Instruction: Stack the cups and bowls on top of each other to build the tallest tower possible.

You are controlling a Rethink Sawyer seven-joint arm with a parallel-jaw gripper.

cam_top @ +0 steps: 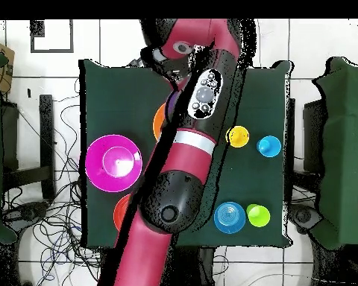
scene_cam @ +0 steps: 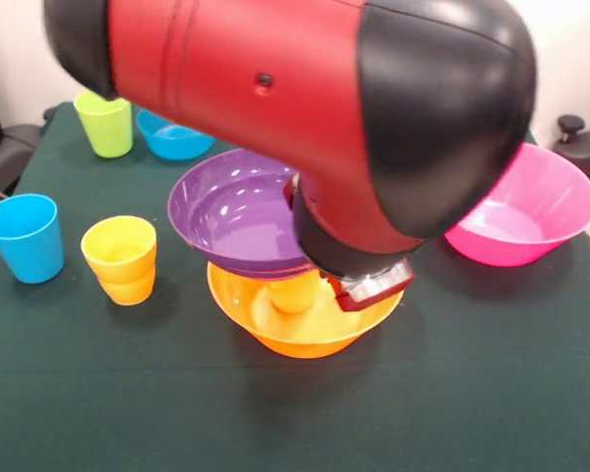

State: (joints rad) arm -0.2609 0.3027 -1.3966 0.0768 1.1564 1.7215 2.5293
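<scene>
At the near middle of the dark green tabletop (scene_cam: 492,393), front view: the tower (scene_cam: 275,265). Its base is the wide glossy orange plastic bowl (scene_cam: 305,329); inside it stands the small orange cup (scene_cam: 293,293); above it is 1 purple glossy bowl (scene_cam: 231,211), tilted a little, its rim against the arm.

The red and black Sawyer arm (scene_cam: 275,88) fills the upper frame and comes down right beside the tower. Only a silver and red block at its wrist shows, at the orange bowl's right rim. The pincer is hidden; cannot tell whether it is spread or pressed together.

Left of the tower: a yellow stepped plastic cup (scene_cam: 121,258), upright, and beyond it toward the edge a blue plastic tumbler (scene_cam: 25,236), upright. The 2 stand apart.

Right, further back: the wide pink plastic bowl (scene_cam: 526,211), upright, partly behind the arm.

Far left corner: a lime green tumbler (scene_cam: 106,125) just beside a small blue bowl (scene_cam: 172,138).

Overhead view: a red-orange bowl (cam_top: 121,211) shows near the pink one, partly under the arm.
</scene>
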